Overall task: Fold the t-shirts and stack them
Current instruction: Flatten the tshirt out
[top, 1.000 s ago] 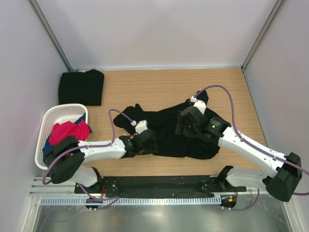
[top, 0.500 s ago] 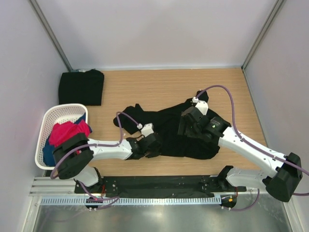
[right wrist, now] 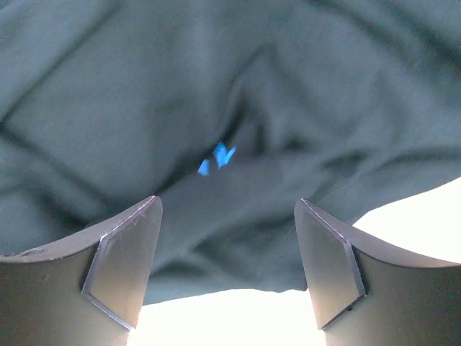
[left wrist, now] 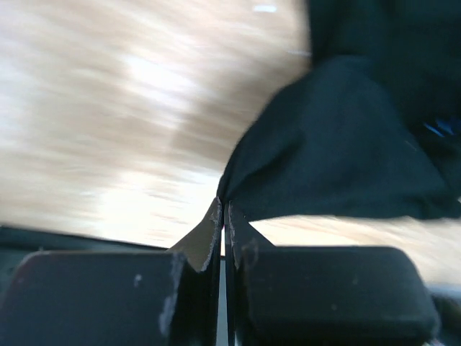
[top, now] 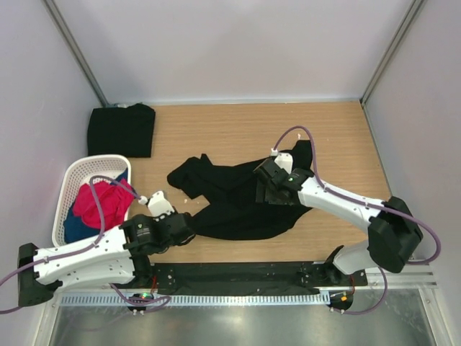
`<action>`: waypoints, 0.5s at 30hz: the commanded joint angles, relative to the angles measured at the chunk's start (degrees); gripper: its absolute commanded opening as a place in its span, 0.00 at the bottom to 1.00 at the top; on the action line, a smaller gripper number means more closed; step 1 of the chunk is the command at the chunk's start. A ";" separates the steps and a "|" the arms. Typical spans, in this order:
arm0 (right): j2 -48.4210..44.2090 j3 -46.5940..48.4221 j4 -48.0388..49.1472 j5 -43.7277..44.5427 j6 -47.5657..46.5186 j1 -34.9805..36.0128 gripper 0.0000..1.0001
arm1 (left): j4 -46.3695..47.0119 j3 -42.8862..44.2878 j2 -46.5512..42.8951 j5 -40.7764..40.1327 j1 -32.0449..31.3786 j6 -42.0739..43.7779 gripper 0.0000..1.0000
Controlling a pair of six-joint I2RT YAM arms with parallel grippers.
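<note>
Left gripper (left wrist: 222,213) is clamped tight on the near-left edge of the crumpled t-shirt (top: 234,210), its two fingers pressed together with a thin fold of black cloth pinched between the tips. The wrist view is blurred, but the cloth plainly rises from the tips in a taut peak. This gripper sits low over the near part of the wooden table (top: 238,130), close to the front rail.

Just left of it and a little farther back stands the white mesh basket (top: 68,184), which holds a red-pink garment (top: 101,198) lying over a blue garment (top: 72,229). Beyond the basket, in the far-left corner of the table, lies the folded t-shirt (top: 121,131), a neat black rectangle well apart from the crumpled one.

The crumpled t-shirt lies rumpled across the middle of the table, between the two arms, with one lobe reaching back to the left and another back to the right.

On the right, the right gripper (right wrist: 227,202) hangs over the right half of that shirt with its jaws spread wide and nothing between them. Creased cloth fills its wrist view, with a small blue fleck (right wrist: 216,155) in one crease.
</note>
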 commanded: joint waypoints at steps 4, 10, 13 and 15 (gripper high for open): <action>4.74 4.74 8.52 0.03 -0.92 -1.99 0.80 | -8.31 -6.05 -1.74 -2.94 -0.48 -12.51 0.00; 9.57 2.99 10.01 -0.15 0.04 -2.78 0.80 | 2.78 -4.31 3.18 -0.57 -3.55 -3.20 0.00; 12.55 1.67 12.65 -2.08 0.57 -4.54 0.80 | 2.96 -0.63 6.69 0.40 -10.90 -4.50 0.00; 14.40 2.27 14.14 -2.88 -0.04 -4.81 0.80 | -0.27 0.43 8.71 0.58 -15.05 -11.92 0.00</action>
